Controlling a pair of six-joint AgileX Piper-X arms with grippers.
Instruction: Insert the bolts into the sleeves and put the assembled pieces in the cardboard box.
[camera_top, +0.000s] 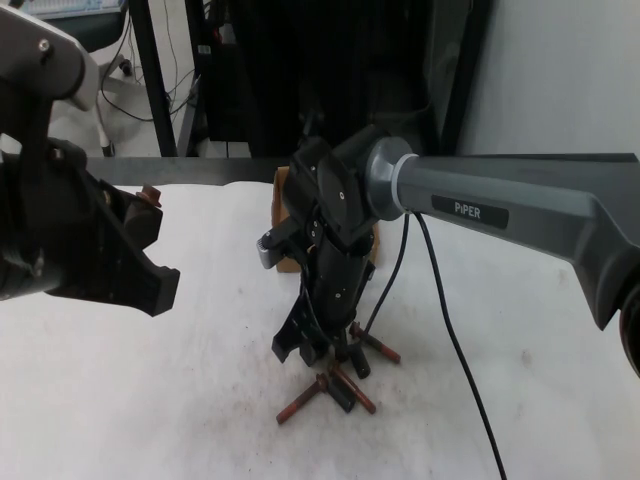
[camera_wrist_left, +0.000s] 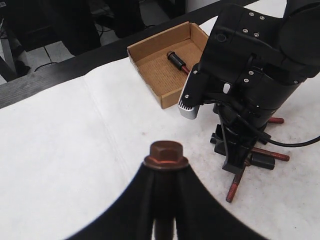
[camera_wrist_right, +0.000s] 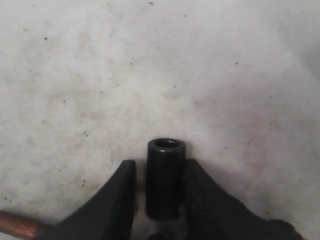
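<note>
**While left holds a bolt, right straddles a sleeve**

Left gripper (camera_wrist_left: 166, 175) is clamped on a copper-coloured hex-head bolt (camera_wrist_left: 166, 152), head poking past the tips, shank hidden. Right gripper (camera_wrist_right: 160, 164) sits over the loose pile of bolts and sleeves (camera_top: 338, 385) on the white cloth (camera_top: 150, 400). Its fingers (camera_wrist_right: 200, 200) flank a black cylindrical metal sleeve (camera_wrist_right: 165, 185); gap visible on one side, so likely not clamped yet. Sleeve's long axis runs along the fingers, open bore at the far end. Bolt is well apart, left of the sleeve; right arm is nearer. Brown cardboard box (camera_wrist_left: 155, 70) behind holds one assembled piece (camera_wrist_left: 176, 59).
</note>
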